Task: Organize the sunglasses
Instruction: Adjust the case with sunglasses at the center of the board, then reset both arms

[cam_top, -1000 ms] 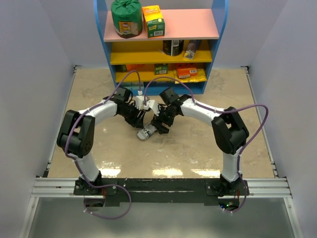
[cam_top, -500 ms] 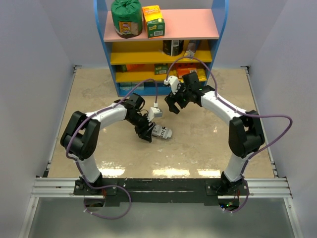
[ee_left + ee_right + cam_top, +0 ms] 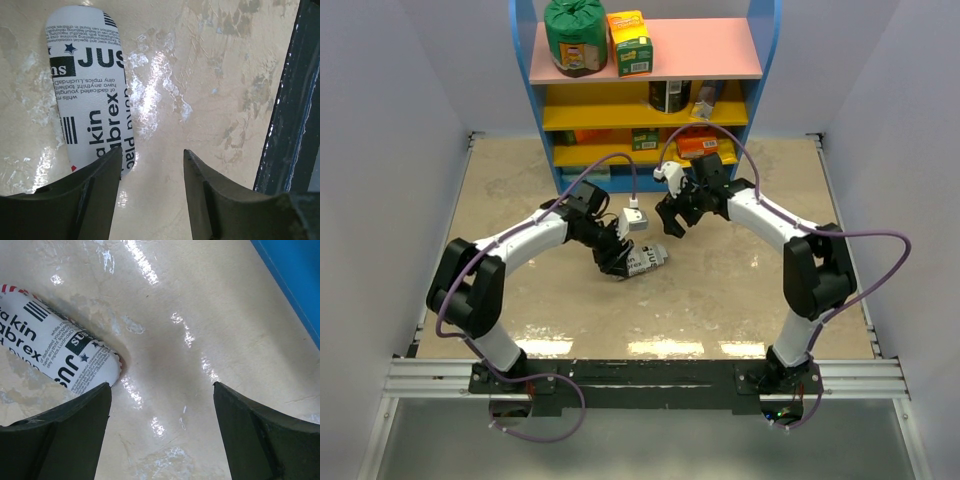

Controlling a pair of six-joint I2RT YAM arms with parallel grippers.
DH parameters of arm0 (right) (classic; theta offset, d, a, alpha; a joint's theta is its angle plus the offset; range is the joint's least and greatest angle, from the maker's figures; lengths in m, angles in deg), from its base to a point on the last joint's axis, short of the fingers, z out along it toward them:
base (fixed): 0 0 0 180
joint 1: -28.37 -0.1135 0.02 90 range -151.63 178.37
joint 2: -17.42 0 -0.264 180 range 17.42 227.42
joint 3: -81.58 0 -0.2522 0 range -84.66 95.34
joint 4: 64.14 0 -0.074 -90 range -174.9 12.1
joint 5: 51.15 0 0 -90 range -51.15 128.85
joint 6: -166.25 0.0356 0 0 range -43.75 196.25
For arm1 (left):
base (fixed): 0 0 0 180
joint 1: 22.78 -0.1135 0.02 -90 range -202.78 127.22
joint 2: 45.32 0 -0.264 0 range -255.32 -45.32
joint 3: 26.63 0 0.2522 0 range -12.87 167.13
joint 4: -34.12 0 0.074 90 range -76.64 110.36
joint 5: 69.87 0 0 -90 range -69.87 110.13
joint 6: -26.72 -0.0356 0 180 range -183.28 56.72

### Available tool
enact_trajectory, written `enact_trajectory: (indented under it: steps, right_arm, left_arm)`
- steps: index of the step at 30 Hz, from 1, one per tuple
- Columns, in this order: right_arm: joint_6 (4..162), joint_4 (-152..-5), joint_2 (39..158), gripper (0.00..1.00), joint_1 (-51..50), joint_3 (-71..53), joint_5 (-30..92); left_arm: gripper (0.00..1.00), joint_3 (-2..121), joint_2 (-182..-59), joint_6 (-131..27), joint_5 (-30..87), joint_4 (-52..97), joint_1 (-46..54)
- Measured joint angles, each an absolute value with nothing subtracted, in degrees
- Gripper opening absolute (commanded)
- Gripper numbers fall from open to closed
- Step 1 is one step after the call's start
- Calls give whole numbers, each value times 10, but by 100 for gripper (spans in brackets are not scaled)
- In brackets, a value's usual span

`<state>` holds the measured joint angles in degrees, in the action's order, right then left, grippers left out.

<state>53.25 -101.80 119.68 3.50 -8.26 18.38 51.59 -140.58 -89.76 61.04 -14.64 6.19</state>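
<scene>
The sunglasses are not in view. A grey-white pouch (image 3: 647, 260) with black lettering lies on the beige table, closed. My left gripper (image 3: 619, 262) hangs low at its left end, open. In the left wrist view the pouch (image 3: 90, 85) lies beside the left finger, and only bare table shows in the left gripper (image 3: 150, 152). My right gripper (image 3: 672, 222) hovers behind and to the right of the pouch, wide open and empty. In the right wrist view the pouch (image 3: 60, 355) lies just past the left finger of the right gripper (image 3: 160, 385).
A blue shelf unit (image 3: 645, 110) with pink and yellow boards stands at the back, holding boxes, a green bag and packets. Its blue base (image 3: 300, 280) shows close to the right gripper. A dark bar (image 3: 287, 100) runs along the right of the left wrist view.
The right gripper has left the pouch and swung back toward the shelf, opening a little wider. The pouch has shifted to the right, and the left gripper has stayed beside it.
</scene>
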Motion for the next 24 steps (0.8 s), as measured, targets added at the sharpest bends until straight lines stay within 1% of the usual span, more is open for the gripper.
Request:
enact_trajectory:
  steps: [5,8,9,10,11,13,14,15,16,17,20,24]
  right_arm:
    - [531,-1032,1188,86,35,-83,187]
    - [526,-1040,1156,88,35,-91,195]
    - [524,-1041,1138,89,35,-99,201]
    - [522,-1043,1122,95,35,-105,204]
    - [520,-1041,1099,99,35,-114,212]
    - [514,-1034,1042,99,35,-147,230]
    - [513,-1033,1020,99,35,-159,235]
    - [511,-1022,984,99,35,-184,248]
    - [511,-1020,960,99,35,-199,257]
    - [510,-1015,930,99,35,-219,267]
    - [511,-1004,838,99,35,-270,307]
    - [529,-974,727,99,35,-306,374]
  left_arm:
    - [58,516,-1403,-896,605,-143,53]
    - [57,511,-1400,-896,599,-136,51]
    - [57,510,-1400,-896,597,-136,51]
    - [57,510,-1400,-895,597,-136,51]
    - [61,510,-1400,-894,595,-136,51]
    - [66,510,-1400,-894,585,-136,51]
    - [76,510,-1399,-894,581,-135,51]
    - [80,510,-1395,-894,573,-134,51]
    - [85,510,-1389,-893,565,-132,50]
    - [100,510,-1380,-890,557,-132,49]
    - [100,510,-1334,-885,540,-131,36]
    - [100,511,-1230,-876,505,-97,-31]
